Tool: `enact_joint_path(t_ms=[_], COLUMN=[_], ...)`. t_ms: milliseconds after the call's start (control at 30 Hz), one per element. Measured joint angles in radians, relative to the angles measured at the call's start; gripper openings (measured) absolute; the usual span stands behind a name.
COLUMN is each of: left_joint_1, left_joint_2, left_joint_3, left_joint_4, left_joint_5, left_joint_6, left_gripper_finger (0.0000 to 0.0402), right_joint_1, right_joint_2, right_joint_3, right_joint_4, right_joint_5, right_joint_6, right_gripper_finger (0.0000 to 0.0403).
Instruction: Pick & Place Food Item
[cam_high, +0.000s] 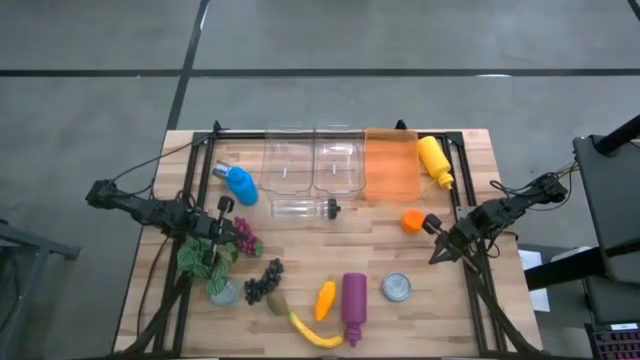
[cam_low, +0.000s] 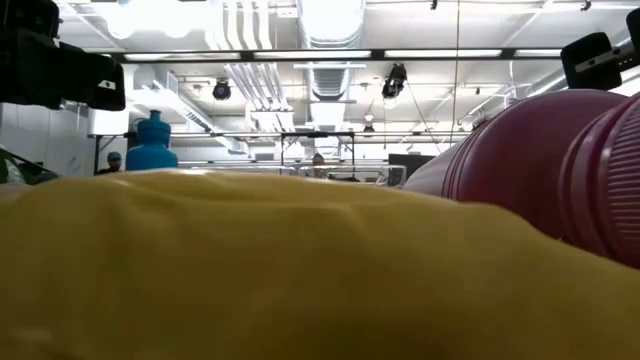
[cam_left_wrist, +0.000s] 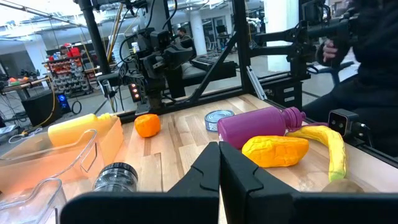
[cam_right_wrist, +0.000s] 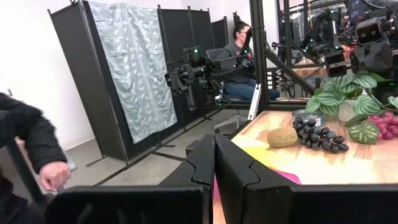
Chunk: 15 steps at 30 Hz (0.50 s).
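Food lies along the near half of the wooden table: red grapes, dark grapes, a kiwi, a banana, a yellow-orange pepper and an orange. My left gripper hovers shut and level at the left, beside the red grapes. Its wrist view shows the shut fingers with the pepper and banana beyond. My right gripper hovers shut at the right, next to the orange. Its wrist view looks past its own gripper toward the dark grapes and kiwi.
Two clear tubs and an orange tub stand at the far edge, with a yellow bottle, blue bottle and clear bottle near them; a purple bottle, tin can and leafy plant are in the near half. A person's hand shows beyond the table.
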Motion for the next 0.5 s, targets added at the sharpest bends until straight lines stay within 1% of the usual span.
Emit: enact_joint_path(t_ms=[100, 233, 400, 500], left_joint_1=[0.000, 0.000, 0.000, 0.000], left_joint_2=[0.000, 0.000, 0.000, 0.000], left_joint_3=[0.000, 0.000, 0.000, 0.000], left_joint_4=[0.000, 0.000, 0.000, 0.000], left_joint_5=[0.000, 0.000, 0.000, 0.000], left_joint_6=[0.000, 0.000, 0.000, 0.000], left_gripper_finger=[0.0001, 0.0001, 0.0001, 0.0001], right_joint_1=[0.000, 0.000, 0.000, 0.000], right_joint_2=[0.000, 0.000, 0.000, 0.000], right_joint_3=[0.000, 0.000, 0.000, 0.000], right_joint_4=[0.000, 0.001, -0.002, 0.013], right_joint_5=[0.000, -0.001, 0.000, 0.000], right_joint_6=[0.004, 0.157, 0.094, 0.112], right_gripper_finger=[0.0008, 0.0008, 0.0008, 0.0008])
